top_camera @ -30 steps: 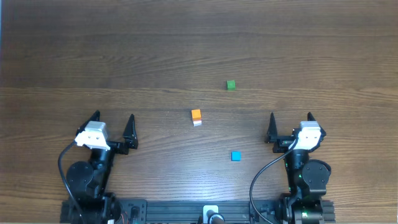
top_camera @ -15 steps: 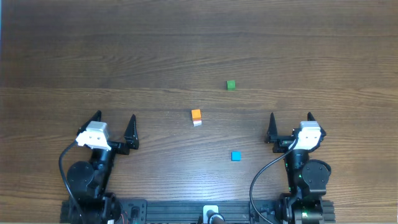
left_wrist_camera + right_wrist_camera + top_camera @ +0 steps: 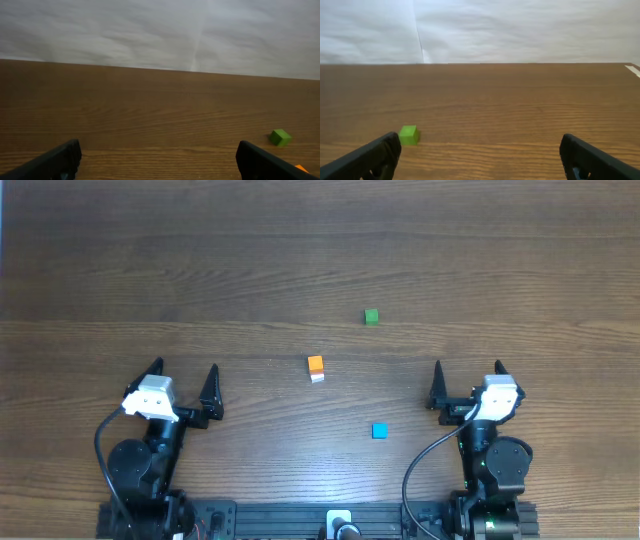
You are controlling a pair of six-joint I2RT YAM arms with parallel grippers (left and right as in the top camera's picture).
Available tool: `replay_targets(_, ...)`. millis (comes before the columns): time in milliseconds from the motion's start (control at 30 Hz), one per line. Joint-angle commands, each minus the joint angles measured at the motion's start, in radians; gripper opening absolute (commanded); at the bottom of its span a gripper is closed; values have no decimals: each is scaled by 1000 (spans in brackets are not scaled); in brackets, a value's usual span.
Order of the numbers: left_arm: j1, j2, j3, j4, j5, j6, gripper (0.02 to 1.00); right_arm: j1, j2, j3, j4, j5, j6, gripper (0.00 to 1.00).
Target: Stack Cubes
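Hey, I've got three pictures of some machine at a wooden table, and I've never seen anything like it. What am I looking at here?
These are two small robot arms, the left arm and the right arm, mounted at one edge of a wooden table. One picture looks straight down from overhead. The other two come from a camera on each arm's wrist, looking out between its two fingers. On the table lie a green cube, a blue cube, and an orange cube touching a white cube, apparently sitting on it. Both arms' fingers are spread open and hold nothing.
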Motion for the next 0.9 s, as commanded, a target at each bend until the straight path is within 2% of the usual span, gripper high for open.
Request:
replay_targets(33,-4,-9,-5,0,10,14,998,-6,-5,-2,98,-61,89,991)
replay_targets(133,-4,-9,-5,1,10,15,998,-6,-5,36,124,-132,82,993)
replay_targets(267,-4,-9,-5,1,10,14,1000,-4,24,134,65,-144,57,993)
replay_targets(467,-4,-9,-5,1,10,15,1000,-4,191,402,-96,-167,14,993)
replay_targets(700,-4,-9,-5,1,10,14,1000,8,579,789,-298,-253,2,993)
replay_targets(833,-3,-9,-5,1,10,14,1000,75,828,992,-428,-253,-7,993)
replay_targets(900,-3,-9,-5,1,10,14,1000,127,958,1093,-491,-223,-8,993)
